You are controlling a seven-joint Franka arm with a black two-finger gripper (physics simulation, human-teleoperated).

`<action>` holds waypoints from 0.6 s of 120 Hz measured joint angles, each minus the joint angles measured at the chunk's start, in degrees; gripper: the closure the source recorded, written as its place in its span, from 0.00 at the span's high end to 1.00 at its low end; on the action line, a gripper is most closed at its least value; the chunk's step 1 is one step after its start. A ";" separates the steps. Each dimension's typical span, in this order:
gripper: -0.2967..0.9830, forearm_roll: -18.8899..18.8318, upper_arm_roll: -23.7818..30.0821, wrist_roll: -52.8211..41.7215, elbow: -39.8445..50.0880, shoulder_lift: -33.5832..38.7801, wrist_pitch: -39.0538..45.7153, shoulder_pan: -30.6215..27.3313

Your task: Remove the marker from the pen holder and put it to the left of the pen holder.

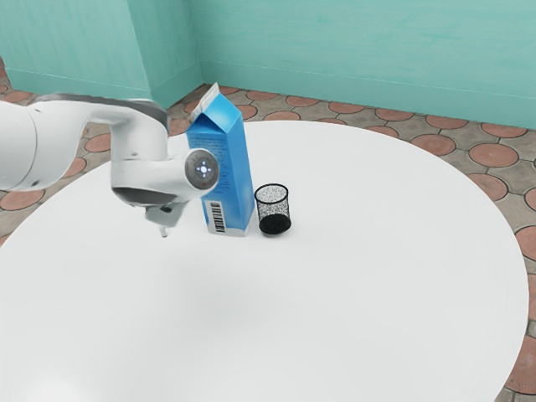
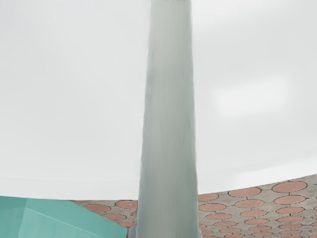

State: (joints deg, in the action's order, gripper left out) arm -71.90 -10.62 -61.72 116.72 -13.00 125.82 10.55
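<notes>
Placing step, prob.: your gripper [image 1: 162,219] grasps the marker [image 2: 169,119], clear of pen holder [image 1: 274,224]; next, lower to tbl [image 1: 352,310] & release.

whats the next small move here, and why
I'd probably lower the gripper a little toward the table: it seems to have the marker already, held up in the air on the exterior view's left of the carton, and the pen holder looks empty.
</notes>
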 joint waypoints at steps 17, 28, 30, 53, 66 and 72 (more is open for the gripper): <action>0.19 2.77 0.26 -1.00 -0.03 -2.26 -6.91 0.28; 0.19 6.23 0.68 -3.40 -0.48 -4.29 -11.56 1.56; 0.19 6.86 0.71 -4.00 -0.65 -4.76 -12.33 1.72; 0.19 11.74 0.78 -11.50 -1.54 -7.74 -19.54 4.05; 0.19 11.10 0.64 -14.60 -6.60 -15.69 -23.06 4.47; 0.18 10.11 0.60 -15.74 -9.95 -19.21 -25.28 4.47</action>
State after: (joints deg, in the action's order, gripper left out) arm -61.79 -10.02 -77.46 106.77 -32.21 100.54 15.02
